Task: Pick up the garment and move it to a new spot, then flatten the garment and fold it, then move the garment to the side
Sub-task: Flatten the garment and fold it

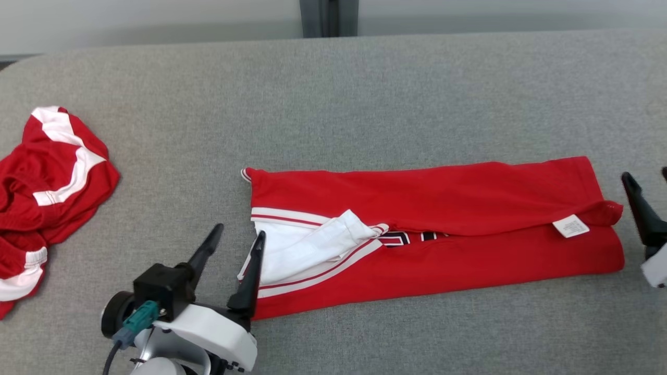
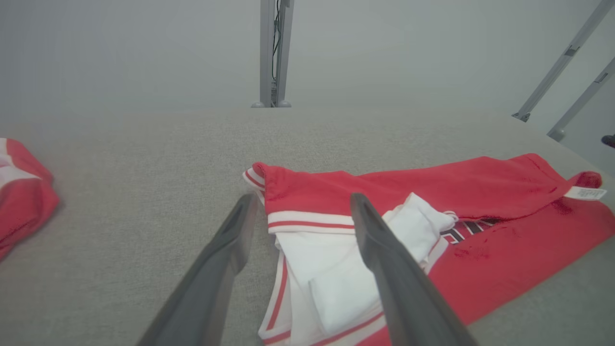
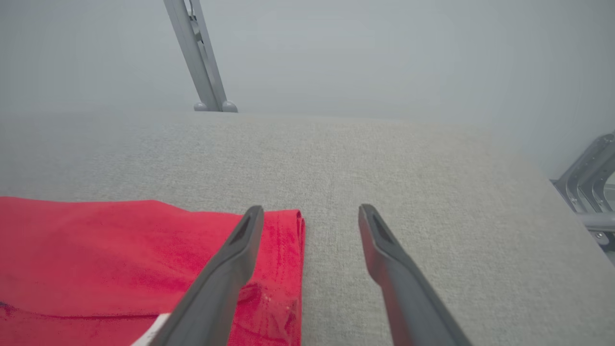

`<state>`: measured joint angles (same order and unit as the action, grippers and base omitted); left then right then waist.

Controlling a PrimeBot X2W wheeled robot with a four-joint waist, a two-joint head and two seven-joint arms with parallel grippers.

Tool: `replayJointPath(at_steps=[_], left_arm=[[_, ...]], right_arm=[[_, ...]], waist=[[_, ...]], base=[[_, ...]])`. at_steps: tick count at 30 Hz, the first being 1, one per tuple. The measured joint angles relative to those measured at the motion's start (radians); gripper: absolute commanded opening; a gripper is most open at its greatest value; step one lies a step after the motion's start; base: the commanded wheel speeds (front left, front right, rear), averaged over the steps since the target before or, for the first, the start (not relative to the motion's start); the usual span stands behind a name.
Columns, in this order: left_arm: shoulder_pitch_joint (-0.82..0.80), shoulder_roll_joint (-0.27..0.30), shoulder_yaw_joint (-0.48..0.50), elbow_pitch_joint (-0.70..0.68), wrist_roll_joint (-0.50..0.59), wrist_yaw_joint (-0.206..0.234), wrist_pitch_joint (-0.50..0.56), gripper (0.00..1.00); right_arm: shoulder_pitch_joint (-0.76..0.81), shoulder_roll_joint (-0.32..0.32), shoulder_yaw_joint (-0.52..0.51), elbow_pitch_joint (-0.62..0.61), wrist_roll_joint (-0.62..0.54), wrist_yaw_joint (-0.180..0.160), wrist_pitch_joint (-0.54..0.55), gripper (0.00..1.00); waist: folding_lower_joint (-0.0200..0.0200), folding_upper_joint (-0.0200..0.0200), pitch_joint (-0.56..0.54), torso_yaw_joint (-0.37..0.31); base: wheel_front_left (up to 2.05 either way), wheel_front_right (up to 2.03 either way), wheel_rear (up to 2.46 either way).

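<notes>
Left jaws released, at white-trimmed end of folded red garment (image 1: 432,208), right jaws released, just beside opposite end.

The grey table (image 1: 365,94) bears a folded red garment (image 1: 469,208) and, well to its left, a crumpled red-and-white garment (image 1: 41,182).

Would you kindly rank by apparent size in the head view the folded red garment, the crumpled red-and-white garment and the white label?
Folded red garment
crumpled red-and-white garment, partly out of frame
white label
</notes>
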<state>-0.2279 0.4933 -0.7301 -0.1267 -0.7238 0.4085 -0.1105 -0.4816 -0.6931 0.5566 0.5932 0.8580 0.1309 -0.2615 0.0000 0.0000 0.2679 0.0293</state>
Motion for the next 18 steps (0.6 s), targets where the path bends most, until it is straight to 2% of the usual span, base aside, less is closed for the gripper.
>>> replayJointPath(at_steps=[8, 14, 18], left_arm=[[0.043, -0.053, 0.086, 0.046, 0.015, 0.055, -0.131, 1.0], [0.089, -0.084, 0.13, 0.08, 0.092, 0.05, -0.15, 1.0], [0.146, -0.127, 0.17, 0.083, 0.151, 0.033, -0.151, 1.0]], right_arm=[[0.105, 0.155, -0.153, -0.144, -0.188, 0.0, 0.0, 1.0], [0.194, 0.243, -0.182, -0.225, -0.273, 0.0, 0.0, 1.0], [0.259, 0.293, -0.206, -0.263, -0.313, 0.0, 0.0, 1.0]], waist=[[0.0, 0.0, -0.09, -0.016], [0.0, 0.0, -0.152, -0.022], [0.0, 0.0, -0.191, -0.023]], base=[[0.0, 0.0, 0.0], [0.0, 0.0, 0.0], [0.0, 0.0, 0.0]])
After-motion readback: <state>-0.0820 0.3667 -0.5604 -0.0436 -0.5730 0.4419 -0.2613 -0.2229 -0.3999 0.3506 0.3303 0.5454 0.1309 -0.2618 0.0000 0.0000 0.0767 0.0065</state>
